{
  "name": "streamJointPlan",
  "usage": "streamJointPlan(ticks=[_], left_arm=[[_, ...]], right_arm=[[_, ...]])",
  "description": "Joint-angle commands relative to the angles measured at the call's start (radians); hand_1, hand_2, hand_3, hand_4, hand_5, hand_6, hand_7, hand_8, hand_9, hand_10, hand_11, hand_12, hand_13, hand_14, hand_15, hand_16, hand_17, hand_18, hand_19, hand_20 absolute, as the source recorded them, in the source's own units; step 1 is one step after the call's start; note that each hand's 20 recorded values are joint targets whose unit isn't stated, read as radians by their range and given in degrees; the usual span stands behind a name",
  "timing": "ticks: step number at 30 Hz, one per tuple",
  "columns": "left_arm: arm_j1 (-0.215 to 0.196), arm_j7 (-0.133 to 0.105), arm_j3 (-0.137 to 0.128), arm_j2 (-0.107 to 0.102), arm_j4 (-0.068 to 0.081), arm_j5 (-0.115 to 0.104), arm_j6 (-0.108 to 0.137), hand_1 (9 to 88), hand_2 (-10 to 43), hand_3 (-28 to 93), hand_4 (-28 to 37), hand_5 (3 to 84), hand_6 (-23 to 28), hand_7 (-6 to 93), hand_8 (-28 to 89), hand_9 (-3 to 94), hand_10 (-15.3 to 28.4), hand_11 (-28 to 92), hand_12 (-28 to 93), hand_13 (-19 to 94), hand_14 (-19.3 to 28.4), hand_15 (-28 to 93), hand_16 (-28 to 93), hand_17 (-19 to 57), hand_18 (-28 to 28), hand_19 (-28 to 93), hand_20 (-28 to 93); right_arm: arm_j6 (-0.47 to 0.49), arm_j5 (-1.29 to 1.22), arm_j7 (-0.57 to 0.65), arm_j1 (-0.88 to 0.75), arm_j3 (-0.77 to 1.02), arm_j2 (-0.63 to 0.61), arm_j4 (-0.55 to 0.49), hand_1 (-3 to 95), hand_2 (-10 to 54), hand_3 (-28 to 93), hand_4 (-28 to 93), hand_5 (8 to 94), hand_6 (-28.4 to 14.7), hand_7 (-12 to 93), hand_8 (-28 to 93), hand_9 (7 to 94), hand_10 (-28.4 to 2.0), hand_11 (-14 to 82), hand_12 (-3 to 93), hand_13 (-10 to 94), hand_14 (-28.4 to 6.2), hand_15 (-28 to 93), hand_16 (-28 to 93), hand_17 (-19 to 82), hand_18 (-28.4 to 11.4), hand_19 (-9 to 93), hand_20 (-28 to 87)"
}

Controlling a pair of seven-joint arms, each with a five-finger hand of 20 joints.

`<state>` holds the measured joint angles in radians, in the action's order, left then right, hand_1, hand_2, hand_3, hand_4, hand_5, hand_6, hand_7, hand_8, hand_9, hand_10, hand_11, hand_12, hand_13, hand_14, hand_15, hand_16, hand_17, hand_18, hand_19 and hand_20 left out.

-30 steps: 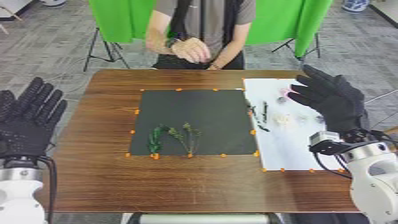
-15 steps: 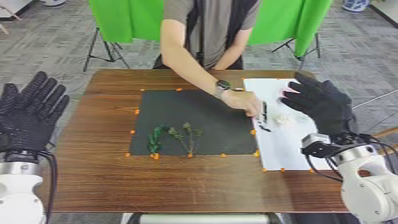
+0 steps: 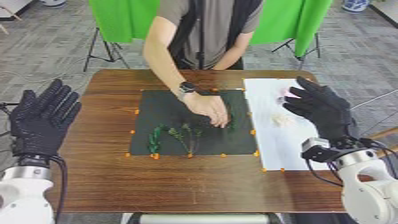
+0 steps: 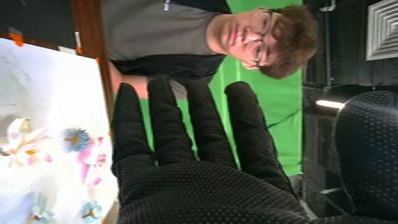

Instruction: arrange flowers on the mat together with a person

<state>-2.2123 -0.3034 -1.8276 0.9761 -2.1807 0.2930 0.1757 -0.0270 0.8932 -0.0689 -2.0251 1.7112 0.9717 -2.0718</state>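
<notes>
A brown wooden table (image 3: 178, 187) stands on grey carpet (image 3: 120, 60), with bright green cloth (image 3: 120, 20) hung behind the person across from the robot and the thin black legs of a stand (image 3: 91, 52) below it. A blue and white vase (image 3: 355, 5) stands at the far right of the room. On the table lies a dark mat (image 3: 164, 112), small pieces of orange tape (image 3: 156, 156) dotted around its edges, and just beside its right edge is a white sheet (image 3: 284, 150). A leafy sprig (image 3: 154, 142) and a branching sprig (image 3: 188, 139) lie side by side on the near part of the mat; a thin green sprig (image 3: 232, 117) is near its right edge, at the fingertips of the person's hand (image 3: 206, 106). Loose on the white sheet are a cream flower (image 4: 25, 142), a round blue flower (image 4: 77, 139) and a pink flower (image 4: 91, 157). The robot's left hand (image 3: 40, 122), left of the table's middle, is empty with its fingers straight. Its right hand (image 3: 322, 111) is above the white sheet, empty too, fingers extended. The right wrist view also takes in a square ceiling vent (image 4: 384, 30) and a lit lamp (image 4: 330, 104).
</notes>
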Motion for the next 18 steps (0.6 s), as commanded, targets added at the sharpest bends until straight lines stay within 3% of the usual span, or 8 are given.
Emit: streamJointPlan(ticks=[1,5,7,9,13,15,17,18], left_arm=[[-0.018,0.004,-0.001,0.013,0.003,0.004,-0.001,26.2,11.0,68,-28.3,40.6,7.7,10.4,-9,30.7,12.0,14,7,20,11.4,17,-6,-5.7,10.5,23,9],[-0.014,0.012,0.008,0.016,0.008,0.007,-0.001,26.3,11.0,68,-28.3,40.6,7.7,10.4,-9,30.7,12.0,14,6,20,11.3,17,-6,-5.8,10.5,23,9],[-0.011,0.018,0.018,0.021,0.01,-0.003,0.021,26.4,11.0,68,-28.3,40.6,7.7,10.5,-9,30.7,11.9,14,7,20,11.3,17,-6,-5.8,10.5,23,9],[-0.013,0.01,0.02,0.025,0.012,-0.015,0.012,26.5,11.1,68,-28.3,40.6,7.7,10.5,-9,30.7,12.0,14,7,20,11.4,17,-6,-5.8,10.5,23,9],[-0.006,0.016,0.022,0.025,0.015,-0.006,0.013,26.4,11.2,68,-28.3,40.7,7.7,10.7,-9,30.8,12.0,14,7,20,11.4,17,-6,-5.9,10.6,23,9],[-0.011,0.017,0.025,0.027,0.011,0.001,0.042,26.6,11.3,67,-28.3,40.7,7.7,10.8,-9,30.9,12.0,14,7,20,11.4,17,-6,-5.9,10.6,23,9],[-0.017,0.01,0.024,0.029,0.012,-0.014,0.033,26.6,11.4,68,-28.3,40.9,7.7,11.0,-9,30.9,12.0,14,7,20,11.5,18,-6,-5.9,10.6,23,9],[-0.023,0.009,0.021,0.031,0.01,-0.012,0.03,26.4,11.4,68,-28.3,41.0,7.8,11.1,-9,31.0,12.0,15,7,20,11.4,18,-6,-5.9,10.6,24,9]], right_arm=[[0.003,0.006,0.007,-0.005,-0.011,0.007,0.004,11.2,10.1,70,-22,35.3,-2.2,9,-8,38.1,-14.0,3.9,16.2,33,-16.1,8,26,12,-18.8,28,12],[0.006,0.003,0.013,-0.007,-0.013,0.009,0.003,11.0,10.0,70,-22,35.1,-2.3,9,-8,37.8,-14.1,3.8,16.3,32,-16.1,8,26,12,-18.8,28,12],[0.008,0.005,0.017,-0.008,-0.013,0.009,0.002,11.1,10.0,70,-22,35.1,-2.3,9,-8,37.8,-14.1,3.8,16.3,32,-16.1,8,26,12,-18.8,28,12],[0.005,0.005,0.017,-0.003,-0.018,0.009,0.004,11.2,9.9,70,-22,35.0,-2.5,9,-8,37.8,-14.1,3.8,16.4,32,-16.2,8,26,12,-18.8,29,12],[0.001,0.019,0.022,-0.001,-0.014,0.006,0.003,11.9,9.4,71,-22,34.4,-2.5,9,-8,38.0,-14.0,4.0,16.6,33,-16.3,8,27,12,-18.8,29,12],[-0.025,0.064,0.023,0.003,-0.022,-0.002,-0.002,12.6,9.0,71,-22,34.2,-2.5,9,-8,38.1,-14.1,3.9,16.6,33,-16.1,8,27,12,-18.8,29,12],[-0.02,0.113,0.018,0.005,-0.022,-0.004,-0.005,13.5,8.4,71,-22,34.3,-2.6,10,-8,38.3,-14.0,3.9,16.6,33,-16.0,8,27,12,-18.4,29,12],[-0.016,0.117,0.02,0.008,-0.024,-0.005,-0.005,13.9,8.1,71,-22,34.4,-2.6,10,-8,38.4,-14.0,4.0,16.6,34,-15.9,8,26,12,-18.2,29,12]])
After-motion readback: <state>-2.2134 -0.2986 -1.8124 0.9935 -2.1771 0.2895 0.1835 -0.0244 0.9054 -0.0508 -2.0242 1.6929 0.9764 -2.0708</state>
